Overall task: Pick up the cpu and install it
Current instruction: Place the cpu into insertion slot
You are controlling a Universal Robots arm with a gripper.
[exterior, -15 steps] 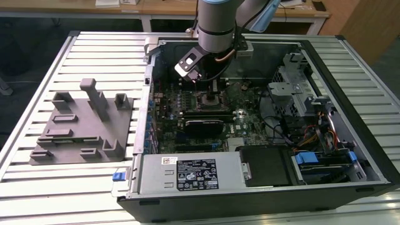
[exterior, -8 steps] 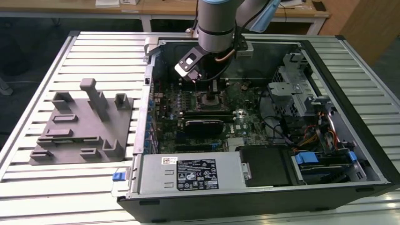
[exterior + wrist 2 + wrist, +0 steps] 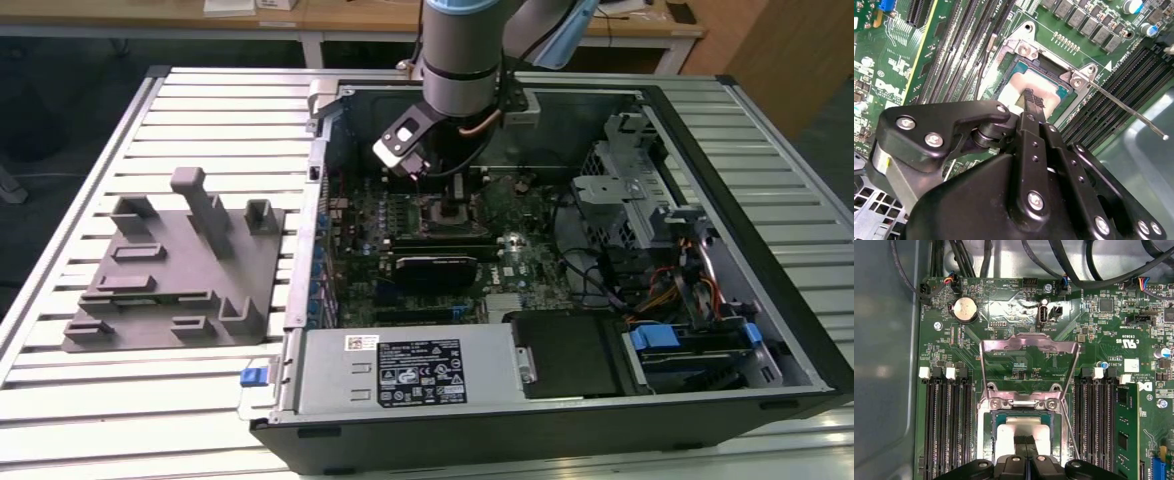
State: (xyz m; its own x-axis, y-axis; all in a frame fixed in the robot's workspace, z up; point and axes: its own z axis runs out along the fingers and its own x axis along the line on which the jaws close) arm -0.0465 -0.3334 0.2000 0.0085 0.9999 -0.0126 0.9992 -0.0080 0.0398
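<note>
Tool (image 3: 1026, 439): both wrist views show its two black fingers pressed together, nothing between them, tips down over the cpu (image 3: 1004, 440). Contact with the metal is probable, not certain from these angles.

Cpu: lies flat in the socket (image 3: 985, 435), silvery top facing up. Square, sides parallel to the socket frame, green rim showing round the metal.

First wrist view looks along the board: load plate (image 3: 1029, 346) swung up and open beyond the socket, memory slots (image 3: 946, 430) on either side, one green memory stick (image 3: 1126, 435) seated, coin cell (image 3: 965, 310) further off near the board's far edge.

Second wrist view looks over the tool's black body and adds the thin metal lever (image 3: 1124, 107) standing out from the socket corner, free of its catch.

Exterior view: arm (image 3: 461, 60) reaches down into an open computer case (image 3: 561, 410) lying on its side on a slatted metal desk (image 3: 214, 110). Grey block fixture (image 3: 174, 270) with upright posts sits on the desk, at the exterior view's left of the case, just beside it. Wooden tables (image 3: 374, 18) stand behind.
</note>
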